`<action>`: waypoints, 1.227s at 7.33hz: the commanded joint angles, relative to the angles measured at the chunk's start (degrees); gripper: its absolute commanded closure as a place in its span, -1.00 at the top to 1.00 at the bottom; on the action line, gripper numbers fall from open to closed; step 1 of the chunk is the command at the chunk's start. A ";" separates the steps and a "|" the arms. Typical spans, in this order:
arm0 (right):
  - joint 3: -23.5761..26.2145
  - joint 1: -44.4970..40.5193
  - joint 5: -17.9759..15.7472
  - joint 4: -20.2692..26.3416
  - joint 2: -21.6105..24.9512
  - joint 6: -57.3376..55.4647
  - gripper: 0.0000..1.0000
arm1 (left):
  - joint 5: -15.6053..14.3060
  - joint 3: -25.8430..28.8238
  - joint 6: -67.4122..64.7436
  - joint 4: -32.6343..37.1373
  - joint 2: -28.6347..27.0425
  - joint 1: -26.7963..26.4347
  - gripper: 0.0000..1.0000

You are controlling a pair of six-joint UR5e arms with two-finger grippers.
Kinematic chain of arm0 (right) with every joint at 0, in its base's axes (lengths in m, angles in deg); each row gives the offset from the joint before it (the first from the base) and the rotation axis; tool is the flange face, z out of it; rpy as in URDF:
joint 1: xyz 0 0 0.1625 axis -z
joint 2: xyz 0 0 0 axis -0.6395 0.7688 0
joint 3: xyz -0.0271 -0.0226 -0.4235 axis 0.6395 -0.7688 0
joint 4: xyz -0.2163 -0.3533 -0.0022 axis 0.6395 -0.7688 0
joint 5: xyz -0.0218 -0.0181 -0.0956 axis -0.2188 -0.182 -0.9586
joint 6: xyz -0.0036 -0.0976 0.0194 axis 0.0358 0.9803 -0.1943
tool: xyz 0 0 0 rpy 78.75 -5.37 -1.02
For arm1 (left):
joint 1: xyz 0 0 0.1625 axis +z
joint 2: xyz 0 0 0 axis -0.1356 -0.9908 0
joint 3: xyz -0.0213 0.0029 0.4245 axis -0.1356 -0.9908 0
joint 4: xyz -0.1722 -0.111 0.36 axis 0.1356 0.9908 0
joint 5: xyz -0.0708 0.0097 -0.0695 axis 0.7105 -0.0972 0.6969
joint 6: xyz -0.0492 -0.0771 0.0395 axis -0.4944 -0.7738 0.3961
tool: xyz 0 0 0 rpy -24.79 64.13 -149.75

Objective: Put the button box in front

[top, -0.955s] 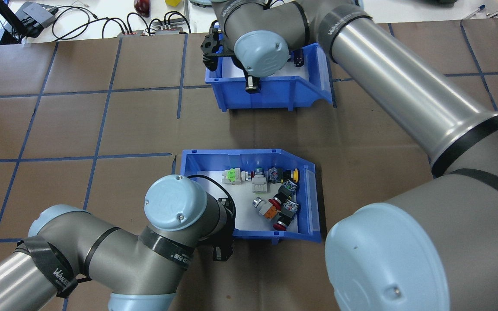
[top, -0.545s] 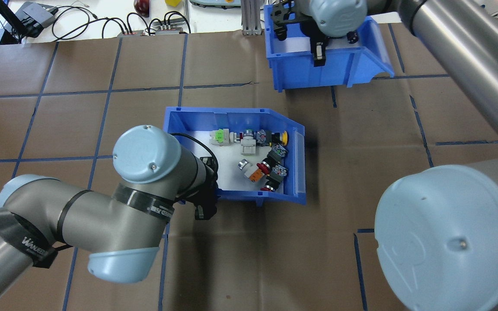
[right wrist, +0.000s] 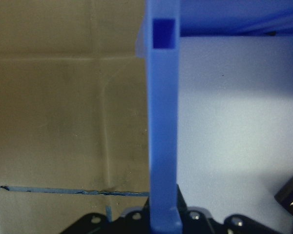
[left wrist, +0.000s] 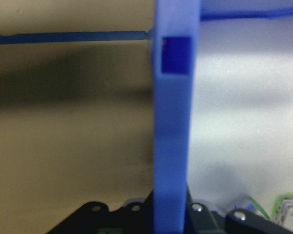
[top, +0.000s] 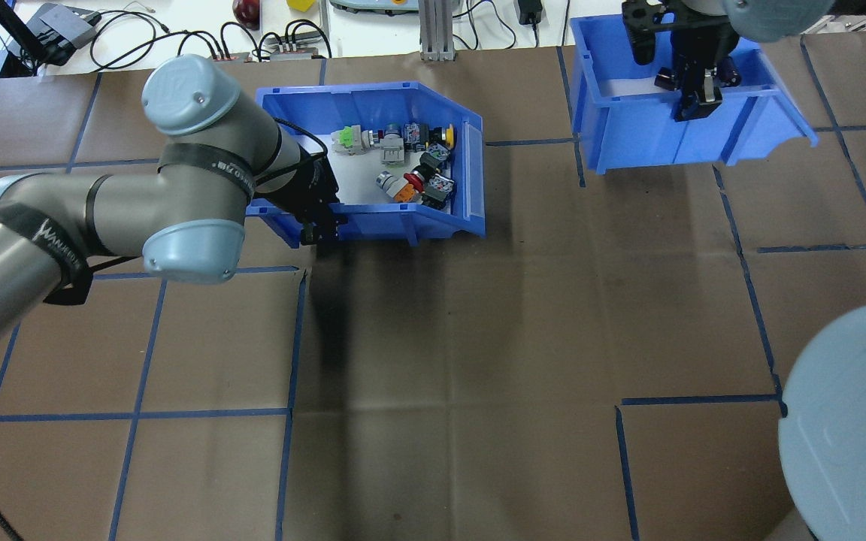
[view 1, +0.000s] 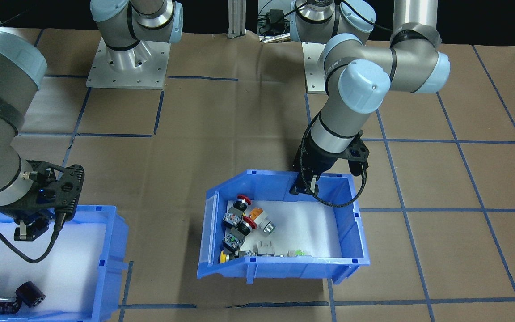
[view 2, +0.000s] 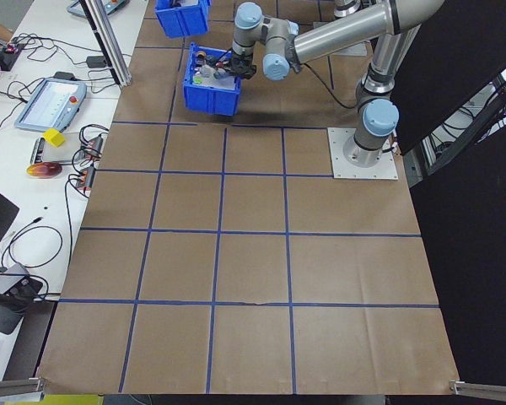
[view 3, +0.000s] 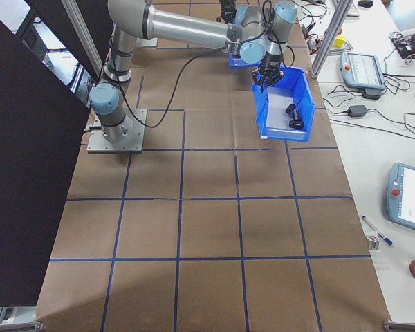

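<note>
- Honestly, the button box looks like an easy carry: a stiff moulded plastic bin, light, with only a small cluster of push-button switches lying loose on its white foam liner. I'd guess a sharp tilt would send them rolling toward the sloped front.
- Taking hold of the thin upright wall makes sense, and that is where the left gripper has it, pinched on the near wall by the back corner; smooth plastic could slip under a one-sided hold.
- Right now the box sits toward the far edge of the table, left of centre in the overhead view; whether it rests on the paper or hangs just above it I cannot tell.
- Meanwhile the right gripper is clamped on the wall of the other blue bin, off to the far right.
- Only the wrist views prove the grips: each shows a blue wall running straight down between the jaws. The front-facing view adds the dark cylinders in the other bin, hidden overhead.
</note>
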 commanded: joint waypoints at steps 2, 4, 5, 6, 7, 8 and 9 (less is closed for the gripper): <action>14.95 3.16 0.15 -6.69 10.88 1.22 -0.91 | -0.53 10.98 -4.86 -0.10 -10.64 -4.85 -1.00; 26.81 7.37 2.59 -13.03 18.96 4.72 -0.91 | -0.61 15.13 -8.65 0.34 -14.88 -7.75 -1.00; 31.74 8.70 3.40 -14.27 23.35 5.87 -0.91 | -0.61 14.18 -9.11 0.34 -14.63 -8.63 -1.00; 35.01 8.54 5.06 -14.46 26.00 5.88 -0.90 | -1.66 13.83 -9.73 0.43 -14.62 -8.90 -1.00; 35.65 8.45 5.07 -14.55 26.47 5.79 -0.90 | -2.28 13.82 -10.25 0.43 -14.89 -9.60 -1.00; 35.66 8.45 5.07 -14.46 26.47 5.79 -0.90 | -2.37 14.26 -12.26 0.43 -14.98 -10.22 -1.00; 35.74 8.45 5.07 -14.46 26.38 5.88 -0.90 | -2.37 14.35 -12.80 0.43 -15.06 -10.22 -1.00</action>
